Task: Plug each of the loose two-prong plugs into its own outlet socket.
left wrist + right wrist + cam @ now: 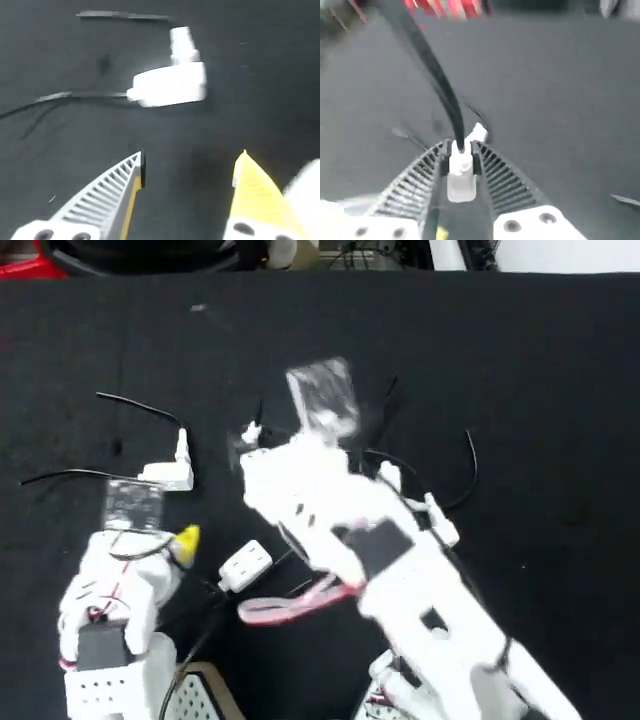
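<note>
Two-prong plug is pinched tight in the right gripper, with its black cable running up out of the fingers, just 10 o'clock of the middle of the table. Over at 9 o'clock there's a white socket block with another plug touching it (looks seated, hard to say). The left gripper sits at 6 o'clock of that block, spread wide. A second socket lies at 7 o'clock of centre.
</note>
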You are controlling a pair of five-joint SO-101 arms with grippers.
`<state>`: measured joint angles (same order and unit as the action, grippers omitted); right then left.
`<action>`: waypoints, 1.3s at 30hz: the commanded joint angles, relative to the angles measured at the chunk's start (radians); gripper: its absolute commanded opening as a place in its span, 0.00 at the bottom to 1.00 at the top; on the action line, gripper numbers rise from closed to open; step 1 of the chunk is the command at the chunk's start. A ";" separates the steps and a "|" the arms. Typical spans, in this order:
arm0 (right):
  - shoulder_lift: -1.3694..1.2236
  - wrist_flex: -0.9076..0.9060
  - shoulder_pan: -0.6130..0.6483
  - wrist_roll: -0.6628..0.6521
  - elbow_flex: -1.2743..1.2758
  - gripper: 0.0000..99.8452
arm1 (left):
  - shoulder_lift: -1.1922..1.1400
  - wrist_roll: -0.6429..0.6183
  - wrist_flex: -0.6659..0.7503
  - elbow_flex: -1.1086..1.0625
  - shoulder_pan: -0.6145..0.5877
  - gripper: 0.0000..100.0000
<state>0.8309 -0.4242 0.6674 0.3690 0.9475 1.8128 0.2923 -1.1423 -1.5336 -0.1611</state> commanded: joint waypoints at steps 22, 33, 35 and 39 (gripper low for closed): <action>0.432 0.046 0.135 0.173 0.449 0.01 | 0.005 -0.201 0.068 0.206 0.239 0.29; 0.475 -0.034 0.158 0.172 0.449 0.01 | 0.005 -0.229 0.060 0.206 0.228 0.29; 0.473 -0.034 0.143 0.170 0.447 0.01 | 0.005 -0.226 0.055 0.202 0.228 0.29; 0.472 -0.060 0.072 0.124 0.417 0.01 | 0.005 -0.126 -0.043 0.213 0.228 0.29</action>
<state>1.3080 -0.4549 0.7748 0.5209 1.4170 1.8098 0.1082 -1.1423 -1.3955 0.0783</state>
